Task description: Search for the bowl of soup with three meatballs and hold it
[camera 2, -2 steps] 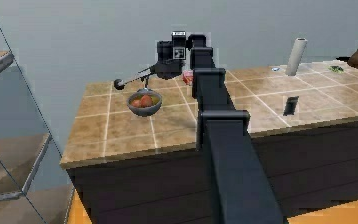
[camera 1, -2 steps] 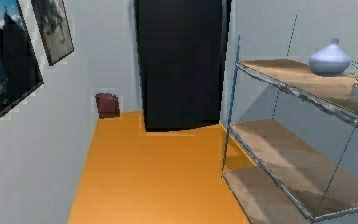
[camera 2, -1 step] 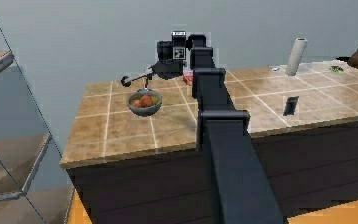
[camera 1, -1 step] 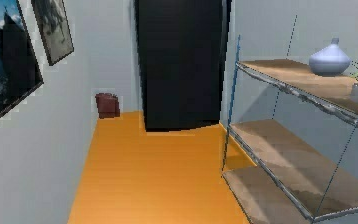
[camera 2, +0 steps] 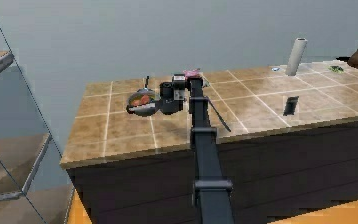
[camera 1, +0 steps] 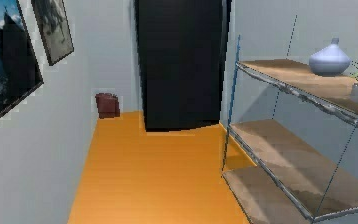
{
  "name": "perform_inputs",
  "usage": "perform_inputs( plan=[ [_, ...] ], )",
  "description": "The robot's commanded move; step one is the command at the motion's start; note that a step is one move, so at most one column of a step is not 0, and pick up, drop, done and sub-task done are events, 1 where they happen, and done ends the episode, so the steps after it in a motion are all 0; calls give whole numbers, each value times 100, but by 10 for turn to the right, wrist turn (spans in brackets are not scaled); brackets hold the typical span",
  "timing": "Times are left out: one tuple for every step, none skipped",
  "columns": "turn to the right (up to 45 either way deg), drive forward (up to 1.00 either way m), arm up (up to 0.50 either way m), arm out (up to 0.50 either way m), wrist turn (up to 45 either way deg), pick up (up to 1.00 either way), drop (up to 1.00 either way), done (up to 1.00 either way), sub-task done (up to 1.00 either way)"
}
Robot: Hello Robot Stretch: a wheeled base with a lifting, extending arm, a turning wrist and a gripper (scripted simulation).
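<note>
A small round bowl (camera 2: 140,98) with brownish contents sits on the tiled countertop (camera 2: 257,105) near its left end, in the arm side view. The contents are too small to count. My arm (camera 2: 205,140) rises from the bottom edge over the counter. The gripper (camera 2: 152,101) reaches left from its dark body, right at the bowl. Because the bowl rests on the counter at the fingers, I cannot tell whether the gripper holds anything.
On the counter stand a white upright roll (camera 2: 296,56), a small dark object (camera 2: 292,103) and a pink thing (camera 2: 194,74). A metal shelf (camera 1: 297,140) with a pale vase (camera 1: 330,58) lines the forward view's right. Orange floor (camera 1: 147,170) leads to a dark doorway (camera 1: 182,60) and a small brown box (camera 1: 108,104).
</note>
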Motion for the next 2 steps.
perform_inputs(
  plan=[
    [0,0,0,0,0,100,0,0,0],
    [0,0,10,0,0,0,0,0,0]
  ],
)
